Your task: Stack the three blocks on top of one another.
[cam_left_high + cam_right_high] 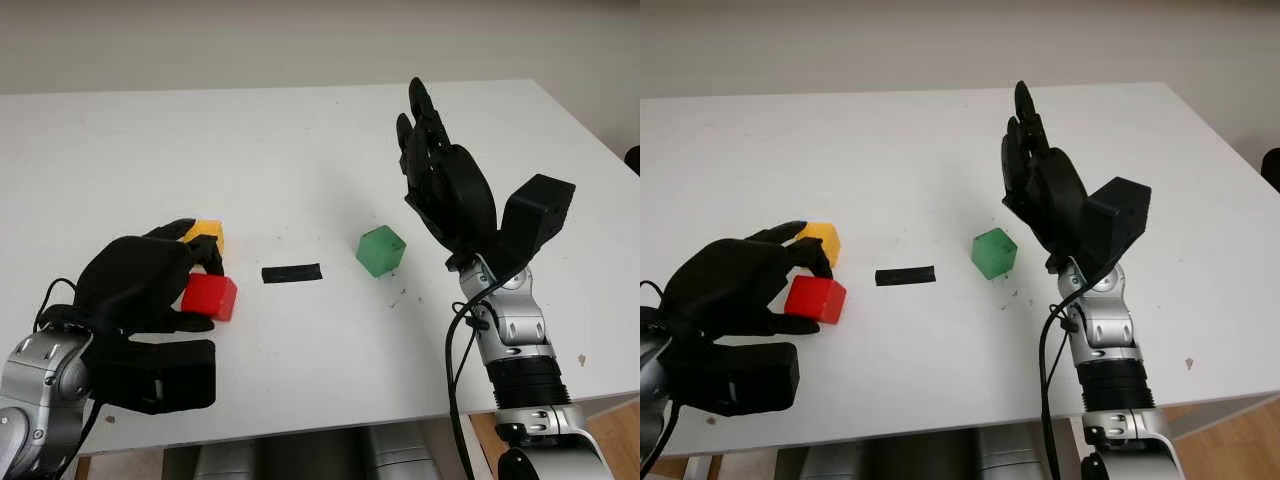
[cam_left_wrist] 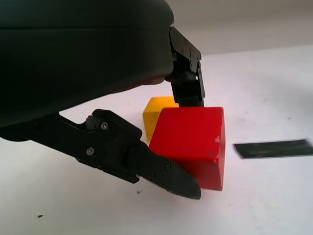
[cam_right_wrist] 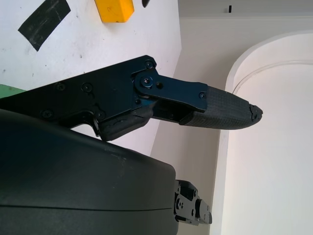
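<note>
While your left hand pinches the red block right beside the yellow block, lifting carelessly could knock yellow; your right hand hangs open, holding nothing, near the green block.

three small cubes, none stacked — the yellow and green sit on the white table. the red block is held just above it at the left, glossy, turned a little so a corner faces forward. the yellow block sits just behind it, near but whether touching can't be told. the green block lies well apart to the right — translucent-looking, rotated, one edge toward the front.
</note>
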Robot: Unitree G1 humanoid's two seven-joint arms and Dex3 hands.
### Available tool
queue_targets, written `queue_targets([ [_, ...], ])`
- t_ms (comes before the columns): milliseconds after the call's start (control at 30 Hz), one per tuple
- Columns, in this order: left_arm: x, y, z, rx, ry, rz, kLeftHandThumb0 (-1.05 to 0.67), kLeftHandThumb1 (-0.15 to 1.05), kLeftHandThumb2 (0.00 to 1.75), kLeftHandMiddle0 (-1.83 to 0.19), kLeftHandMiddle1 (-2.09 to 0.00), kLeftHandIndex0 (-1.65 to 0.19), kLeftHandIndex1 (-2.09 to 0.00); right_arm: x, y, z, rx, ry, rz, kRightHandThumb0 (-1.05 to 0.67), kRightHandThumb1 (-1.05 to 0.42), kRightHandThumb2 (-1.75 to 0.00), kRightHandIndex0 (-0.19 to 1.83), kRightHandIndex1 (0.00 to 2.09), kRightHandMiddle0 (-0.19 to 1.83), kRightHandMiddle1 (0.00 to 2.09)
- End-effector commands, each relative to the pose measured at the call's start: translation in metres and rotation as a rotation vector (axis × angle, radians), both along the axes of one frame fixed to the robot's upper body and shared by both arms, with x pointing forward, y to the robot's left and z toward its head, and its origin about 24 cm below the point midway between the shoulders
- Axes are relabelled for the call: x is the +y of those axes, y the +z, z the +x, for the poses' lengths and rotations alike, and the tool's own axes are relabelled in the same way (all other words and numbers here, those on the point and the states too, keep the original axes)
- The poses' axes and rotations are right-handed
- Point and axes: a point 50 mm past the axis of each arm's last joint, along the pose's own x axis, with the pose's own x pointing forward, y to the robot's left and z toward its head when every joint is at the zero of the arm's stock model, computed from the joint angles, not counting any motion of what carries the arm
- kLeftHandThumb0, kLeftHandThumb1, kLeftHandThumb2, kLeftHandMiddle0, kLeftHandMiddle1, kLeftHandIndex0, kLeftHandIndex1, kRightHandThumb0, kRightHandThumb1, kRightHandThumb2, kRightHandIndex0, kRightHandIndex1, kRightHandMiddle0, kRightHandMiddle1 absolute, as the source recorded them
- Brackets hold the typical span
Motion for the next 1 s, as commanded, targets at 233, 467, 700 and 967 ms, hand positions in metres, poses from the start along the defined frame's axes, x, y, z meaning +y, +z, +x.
queue_targets([
  [233, -0.01, 0.053, -0.003, -0.133, -0.133, 0.048, -0.4, 0.98, 0.05, -0.19, -0.05, -0.34, -1.52, 0.004, 0.003, -0.001, -0.02, -0.011, 0.003, -0.79, -1.05, -0.65, -0.19, 0.0, -0.19, 0.0],
  [467, -0.022, 0.082, 0.014, -0.142, -0.202, 0.159, -0.39, 0.92, 0.04, -0.21, -0.06, -0.47, -1.39, 0.005, 0.004, -0.001, -0.028, -0.017, -0.009, -0.79, -1.05, -0.66, -0.19, 0.0, -0.19, 0.0],
  [700, -0.04, 0.091, 0.041, 0.005, -0.284, 0.131, -0.39, 0.87, 0.05, -0.22, -0.06, -0.6, -1.2, 0.005, 0.005, 0.0, -0.031, -0.021, -0.011, -0.8, -1.05, -0.64, -0.19, 0.0, -0.19, 0.0],
  [967, -0.062, 0.083, 0.072, 0.157, -0.348, 0.08, -0.41, 0.94, 0.06, -0.2, -0.05, -0.48, -1.27, 0.005, 0.006, -0.001, -0.031, -0.028, -0.009, -0.8, -1.05, -0.63, -0.19, 0.0, -0.19, 0.0],
])
